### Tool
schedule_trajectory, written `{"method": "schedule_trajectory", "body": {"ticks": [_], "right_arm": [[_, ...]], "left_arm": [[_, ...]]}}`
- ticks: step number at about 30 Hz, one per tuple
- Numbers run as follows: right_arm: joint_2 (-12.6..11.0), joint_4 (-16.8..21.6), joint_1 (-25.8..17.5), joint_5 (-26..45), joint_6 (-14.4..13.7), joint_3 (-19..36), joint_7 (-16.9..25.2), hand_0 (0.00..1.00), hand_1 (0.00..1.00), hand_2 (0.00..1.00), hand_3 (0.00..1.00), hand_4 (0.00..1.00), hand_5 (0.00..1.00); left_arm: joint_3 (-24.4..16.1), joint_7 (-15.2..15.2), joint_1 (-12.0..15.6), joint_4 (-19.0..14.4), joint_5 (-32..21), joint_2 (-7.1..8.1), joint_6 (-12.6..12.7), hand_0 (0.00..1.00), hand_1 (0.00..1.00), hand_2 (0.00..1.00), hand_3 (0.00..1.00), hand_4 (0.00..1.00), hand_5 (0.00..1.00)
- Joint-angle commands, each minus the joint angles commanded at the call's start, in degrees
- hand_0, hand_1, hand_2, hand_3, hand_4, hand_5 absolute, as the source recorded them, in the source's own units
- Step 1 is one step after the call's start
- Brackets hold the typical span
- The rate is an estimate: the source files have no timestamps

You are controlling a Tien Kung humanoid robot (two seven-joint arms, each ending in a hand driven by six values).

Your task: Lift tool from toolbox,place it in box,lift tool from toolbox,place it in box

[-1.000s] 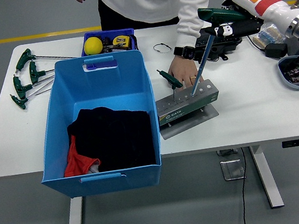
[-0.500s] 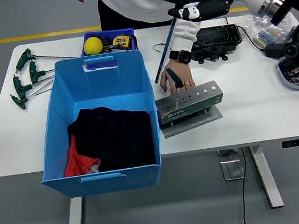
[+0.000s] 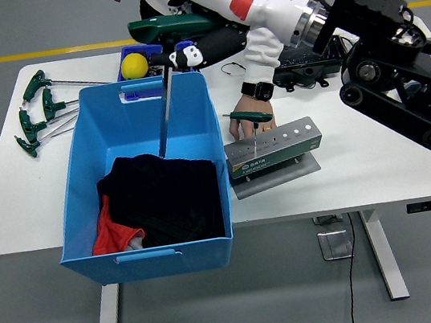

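My right hand (image 3: pixel 186 52) reaches in from the right, shut on a green T-handle tool (image 3: pixel 171 28). Its long shaft (image 3: pixel 164 112) hangs down into the big blue box (image 3: pixel 76 150), tip just above the black and red cloth (image 3: pixel 160 198) inside. The grey-green tool stand (image 3: pixel 275 149) sits on the table right of the box, with one green-handled tool (image 3: pixel 248 116) still standing in it. A person's hand (image 3: pixel 252 120) with a watch rests against the stand's back. My left hand is at the bottom left corner of the view.
Several green T-handle tools (image 3: pixel 36 111) lie at the table's left. A small blue tray (image 3: pixel 178 47) with a yellow ball (image 3: pixel 133 65) stands behind the box. A black case (image 3: pixel 307 66) lies at the back right, under my arm.
My right arm has swung left with the T-handle tool, from above the stand to over the blue box. The person's hand stays at the stand.
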Motion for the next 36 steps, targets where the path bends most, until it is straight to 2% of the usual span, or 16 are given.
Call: {"method": "schedule_trajectory", "body": {"ticks": [7,12,23,24,26,29,30,33,35,36], "right_arm": [[3.0,-1.8,0.7,-1.9,-0.6,-6.2,-0.5,0.002,0.002,0.002,0.002,0.837,0.639],[5.2,-4.6,2.3,-3.3,-1.8,-11.2,-1.1,0.002,0.002,0.002,0.002,0.84,0.64],[8.7,-6.5,4.2,-6.7,-2.6,-16.8,-3.4,0.002,0.002,0.009,0.008,0.848,0.635],[9.0,-6.7,4.2,-7.1,-2.6,-17.1,-3.6,0.002,0.002,0.065,0.074,0.866,0.614],[9.7,-7.2,4.5,-7.8,-2.7,-17.9,-4.0,0.002,0.002,0.065,0.074,0.866,0.614],[10.7,-7.8,4.8,-8.4,-2.1,-19.2,-4.5,0.002,0.002,0.065,0.074,0.866,0.614],[10.9,-7.9,4.9,-8.7,-1.5,-19.4,-4.7,0.08,0.077,0.168,0.212,0.878,0.605],[11.7,-8.2,5.3,-10.0,2.4,-20.1,-5.6,0.08,0.077,0.168,0.212,0.878,0.605],[12.2,-8.6,5.4,-10.2,3.8,-20.3,-5.6,0.08,0.077,0.168,0.212,0.878,0.605],[12.5,-8.8,5.5,-10.3,4.1,-20.3,-5.6,0.533,0.451,0.511,0.484,0.926,0.595]], "left_arm": [[-0.2,0.1,0.0,0.0,0.1,0.02,0.0,0.696,0.658,0.678,0.627,0.66,0.665],[-0.4,0.2,0.0,0.0,0.4,0.07,-0.1,0.697,0.658,0.678,0.628,0.661,0.667],[-1.6,0.4,0.3,0.0,1.8,0.14,-0.4,0.698,0.658,0.679,0.628,0.661,0.667],[-1.8,0.4,0.3,0.0,2.1,0.15,-0.4,0.699,0.658,0.68,0.629,0.661,0.667],[-2.2,0.5,0.4,0.0,2.6,0.16,-0.5,0.699,0.658,0.68,0.629,0.661,0.667],[-2.5,0.6,0.5,0.0,3.1,0.21,-0.6,0.699,0.658,0.68,0.629,0.661,0.667],[-2.7,0.7,0.5,0.0,3.2,0.22,-0.6,0.702,0.659,0.68,0.628,0.662,0.667],[-3.0,0.8,0.6,0.0,3.8,0.24,-0.7,0.702,0.659,0.68,0.628,0.662,0.667],[-3.3,0.9,0.6,0.0,4.2,0.26,-0.8,0.702,0.659,0.68,0.628,0.662,0.667],[-3.4,0.9,0.7,0.0,4.4,0.27,-0.8,0.703,0.659,0.68,0.629,0.662,0.668]]}}
